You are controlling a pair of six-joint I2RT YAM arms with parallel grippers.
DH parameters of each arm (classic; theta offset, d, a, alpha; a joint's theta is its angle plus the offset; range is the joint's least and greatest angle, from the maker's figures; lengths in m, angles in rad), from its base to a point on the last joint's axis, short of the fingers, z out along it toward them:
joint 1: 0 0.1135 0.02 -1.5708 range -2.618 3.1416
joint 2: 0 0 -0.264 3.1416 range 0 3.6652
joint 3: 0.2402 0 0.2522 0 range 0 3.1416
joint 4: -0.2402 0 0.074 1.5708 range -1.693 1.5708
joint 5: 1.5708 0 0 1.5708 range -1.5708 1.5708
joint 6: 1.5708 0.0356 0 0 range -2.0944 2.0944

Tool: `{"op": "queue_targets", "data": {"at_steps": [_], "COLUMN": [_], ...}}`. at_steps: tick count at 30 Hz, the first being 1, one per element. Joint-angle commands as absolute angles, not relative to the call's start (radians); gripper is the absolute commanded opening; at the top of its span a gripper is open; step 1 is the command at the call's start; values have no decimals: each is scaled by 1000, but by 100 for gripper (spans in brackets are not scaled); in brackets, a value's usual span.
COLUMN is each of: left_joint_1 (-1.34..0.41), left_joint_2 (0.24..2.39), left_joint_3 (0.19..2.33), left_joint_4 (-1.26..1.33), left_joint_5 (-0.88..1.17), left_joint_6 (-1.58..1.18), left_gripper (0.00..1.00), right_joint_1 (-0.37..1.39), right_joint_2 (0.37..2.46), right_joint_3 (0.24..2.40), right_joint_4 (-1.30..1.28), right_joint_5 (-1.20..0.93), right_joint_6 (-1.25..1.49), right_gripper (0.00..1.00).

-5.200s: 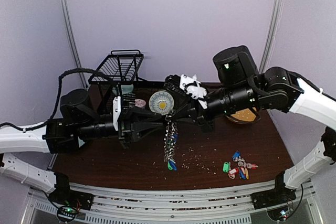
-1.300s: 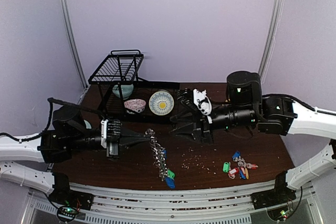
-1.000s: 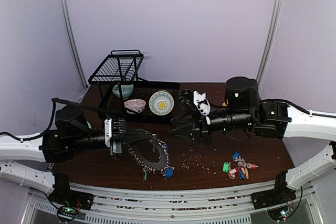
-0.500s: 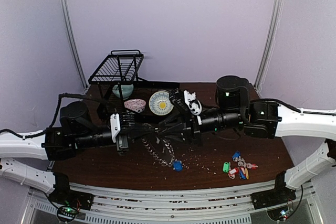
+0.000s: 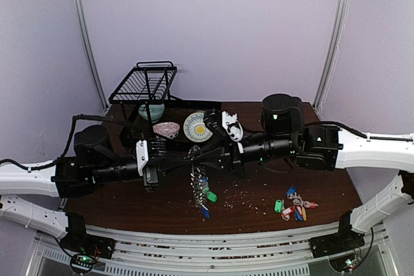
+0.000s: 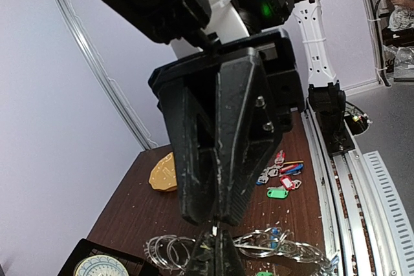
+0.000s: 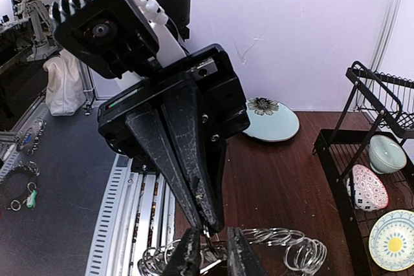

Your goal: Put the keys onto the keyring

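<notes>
Mid-table, left gripper (image 5: 189, 155), right gripper (image 5: 207, 154), one keyring (image 5: 197, 184), one key bunch (image 5: 296, 203)

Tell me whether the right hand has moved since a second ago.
Yes. In the top view the right hand has slid left: it is still right of the yellow plate, but now meets the left hand over the keyring.

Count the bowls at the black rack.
2. A teal bowl sits under the black rack; a pink patterned bowl stands in front, left of the yellow-patterned plate. More may be hidden.
</notes>
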State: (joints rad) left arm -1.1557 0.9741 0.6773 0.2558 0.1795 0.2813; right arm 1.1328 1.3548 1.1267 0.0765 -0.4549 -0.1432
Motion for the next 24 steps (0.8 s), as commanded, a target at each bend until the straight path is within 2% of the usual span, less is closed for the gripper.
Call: {"op": "queue_targets", "data": {"at_steps": [1,8,11,15,19,22,24], "left_joint_1": [-1157,-1157,-1157,-1157,-1157,-1156,-1157], "left_joint_2": [960,960,961,961,960,963,966], "left_joint_3": [712,712,712,712,712,713,716], "left_joint_4": [335,334,334,334,334,334,331], "left_joint_5": [189,196,197,195,187,171,166], "left_joint_6": [268,269,268,268,268,268,267], "left_gripper": [0,0,0,0,0,0,0], "right_joint_1": [1137,1138,1137,1136,1138,1137,1137], "right_joint_2": [1338,1338,1341,1344,1342,1344,1342], "right_joint_3": [1124,1125,1125,1127,1128,1124,1122], "right_joint_4": [71,66,64,65,54,34,28], "right_joint_5": [-404,-390,-384,-401,-419,-455,-467], "right_joint_6": [-159,-166,-168,-167,-175,-200,-206], "right_gripper": [18,21,29,26,16,20,20]}}
